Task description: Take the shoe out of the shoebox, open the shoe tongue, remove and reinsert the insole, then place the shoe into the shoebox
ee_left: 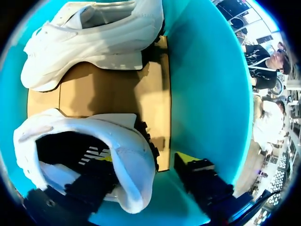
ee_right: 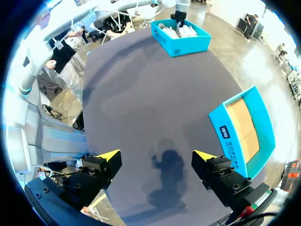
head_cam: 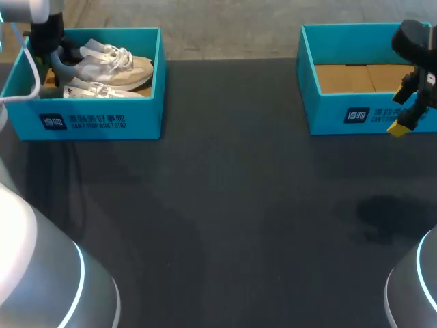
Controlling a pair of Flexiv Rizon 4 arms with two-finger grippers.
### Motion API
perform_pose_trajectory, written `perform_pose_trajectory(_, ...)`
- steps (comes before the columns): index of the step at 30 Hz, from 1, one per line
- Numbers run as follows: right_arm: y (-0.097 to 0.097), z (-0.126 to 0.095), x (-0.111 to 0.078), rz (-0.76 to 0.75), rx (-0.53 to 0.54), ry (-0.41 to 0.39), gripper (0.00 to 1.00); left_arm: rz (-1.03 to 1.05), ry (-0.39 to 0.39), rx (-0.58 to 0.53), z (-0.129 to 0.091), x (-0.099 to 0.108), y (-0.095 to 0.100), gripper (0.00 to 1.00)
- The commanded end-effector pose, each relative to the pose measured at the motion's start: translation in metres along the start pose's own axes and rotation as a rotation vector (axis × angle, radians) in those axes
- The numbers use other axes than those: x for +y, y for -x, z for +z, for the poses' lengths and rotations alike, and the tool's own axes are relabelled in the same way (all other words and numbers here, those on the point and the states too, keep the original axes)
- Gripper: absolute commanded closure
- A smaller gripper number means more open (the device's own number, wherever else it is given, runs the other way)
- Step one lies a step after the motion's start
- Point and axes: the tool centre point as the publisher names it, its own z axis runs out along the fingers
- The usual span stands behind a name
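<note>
Left shoebox (head_cam: 89, 121): You will find it at the table's far left corner. It is teal, and both white shoes lie on its cardboard floor.
Far shoe (ee_left: 117, 136): It lies in the left shoebox directly under your left wrist camera. Its opening faces the camera and shows a dark interior.
Second shoe (ee_left: 94, 33): It lies on your side of the far shoe in the same box, and a strip of cardboard floor shows between them.
Left arm (head_cam: 42, 31): It comes down into the left end of the left shoebox.
Left gripper (ee_left: 146, 160): Your fingers stand wide. One yellow tip is inside the far shoe's opening; the other is outside its collar, by the teal wall. The outer finger shows no contact with the shoe, so nothing is clamped.
Right shoebox (head_cam: 341, 113): It sits at the far right of the table (head_cam: 225, 219). Only its cardboard floor shows inside.
Right gripper (ee_right: 156, 157): Your fingers are spread wide and hold nothing. The gripper hangs above bare dark tabletop, just in front of the right shoebox.
</note>
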Motion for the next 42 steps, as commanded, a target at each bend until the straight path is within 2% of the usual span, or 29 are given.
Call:
perform_pose_trajectory(1, 0.001, 0.0, 0.002, 0.002, 0.003, -0.005, 0.0, 0.006, 0.002, -0.018, -0.012, -0.002, -0.002, 0.08)
perform_pose_trajectory(11, 0.001, 0.0, 0.002, 0.002, 0.003, -0.005, 0.0, 0.015, 0.027, -0.092, -0.049, -0.012, 0.005, 0.0)
perform_pose_trajectory(18, 0.001, 0.0, 0.002, 0.002, 0.003, -0.005, 0.0, 0.032, 0.031, -0.141, -0.076, -0.022, 0.006, 0.0)
perform_pose_trajectory(25, 0.001, 0.0, 0.002, 0.002, 0.003, -0.005, 0.0, 0.026, 0.024, -0.148, -0.098, -0.043, 0.006, 0.0)
perform_pose_trajectory(36, 0.001, 0.0, 0.002, 0.002, 0.003, -0.005, 0.0, 0.002, 0.038, -0.201, -0.135, -0.076, -0.007, 0.0)
perform_pose_trajectory(42, 0.001, 0.0, 0.002, 0.002, 0.003, -0.005, 0.0, -0.025, 0.029, -0.175, -0.147, -0.084, -0.014, 0.0)
